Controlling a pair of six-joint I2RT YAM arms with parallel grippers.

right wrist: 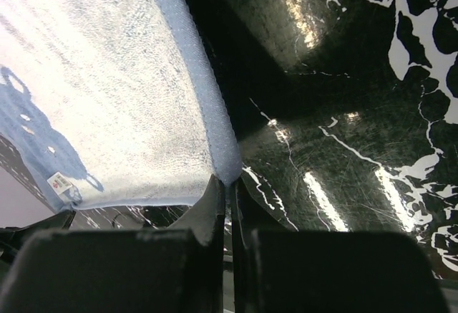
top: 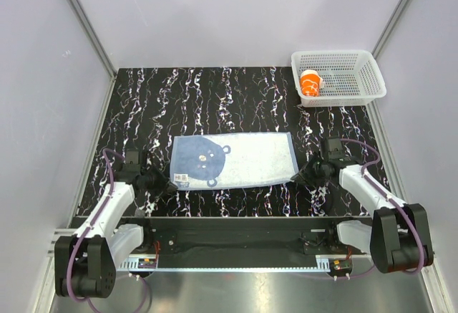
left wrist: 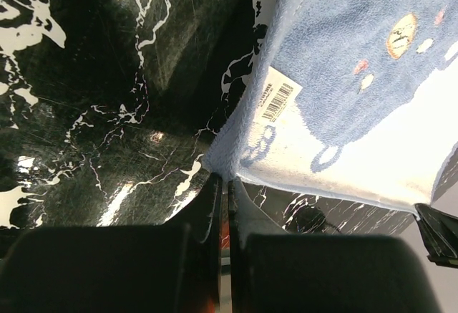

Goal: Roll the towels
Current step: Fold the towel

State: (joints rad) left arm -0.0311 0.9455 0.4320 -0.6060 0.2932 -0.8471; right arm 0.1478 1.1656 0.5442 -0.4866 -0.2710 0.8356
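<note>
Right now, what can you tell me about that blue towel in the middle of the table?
The blue towel is a rectangular, fluffy-looking cloth, pale blue-white with a darker blue bear face on its left half and a white barcode label by its near-left corner. It lies spread flat on the black marbled table. The left gripper and right gripper, both shut, sit at its two near corners; whether they pinch it is unclear.

Robot lab cell: grey panel walls (top: 236, 19), aluminium frame posts (top: 85, 23), marbled black tabletop (top: 143, 105).
</note>
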